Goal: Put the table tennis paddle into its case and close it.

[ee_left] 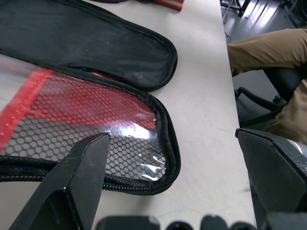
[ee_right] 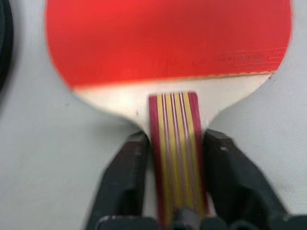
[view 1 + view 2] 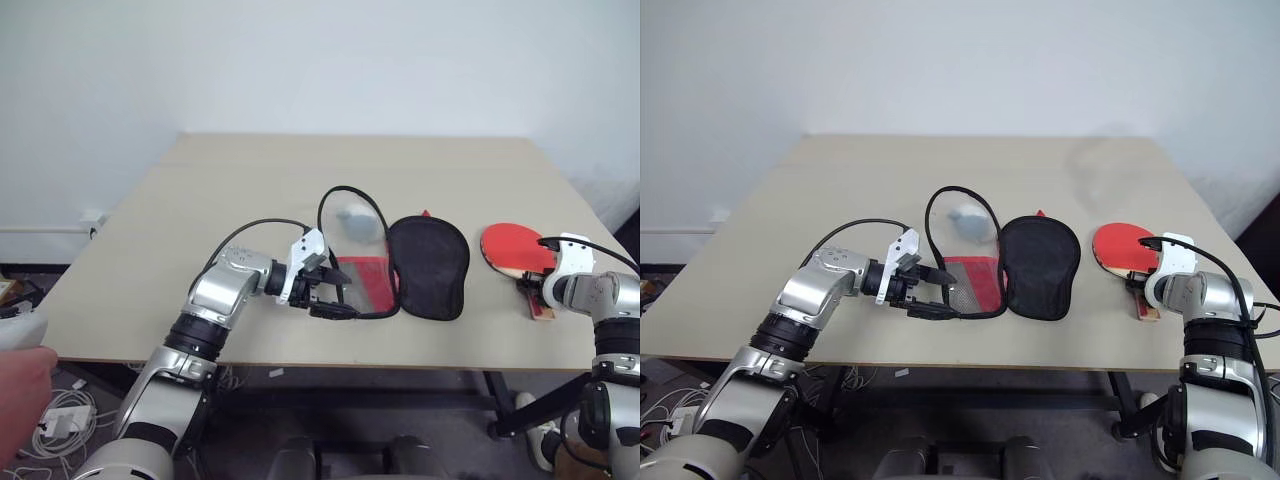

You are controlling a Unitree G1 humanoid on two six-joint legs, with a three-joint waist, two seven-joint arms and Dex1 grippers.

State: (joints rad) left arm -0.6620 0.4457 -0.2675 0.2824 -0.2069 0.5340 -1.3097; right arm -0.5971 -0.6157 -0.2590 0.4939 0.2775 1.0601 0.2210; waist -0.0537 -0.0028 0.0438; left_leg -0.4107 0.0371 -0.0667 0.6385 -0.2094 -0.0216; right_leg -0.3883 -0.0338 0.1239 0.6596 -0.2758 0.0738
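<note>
White wall is backing the beige table (image 3: pixel 200 250) we are working at. Our right gripper (image 2: pixel 175 158) is closing on the paddle (image 3: pixel 515 247) at its striped wooden handle, both fingers (image 2: pixel 122 182) touching its sides; the bat is lying flat, right of the case (image 3: pixel 400 265). We judge it stiff and light, best held by the handle. Our left gripper (image 1: pixel 172 187) is hanging open over the soft case's near end.

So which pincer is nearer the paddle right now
The right. The right pincer has its fingers on either side of the paddle's handle, while the left pincer is across the table at the open case.
</note>
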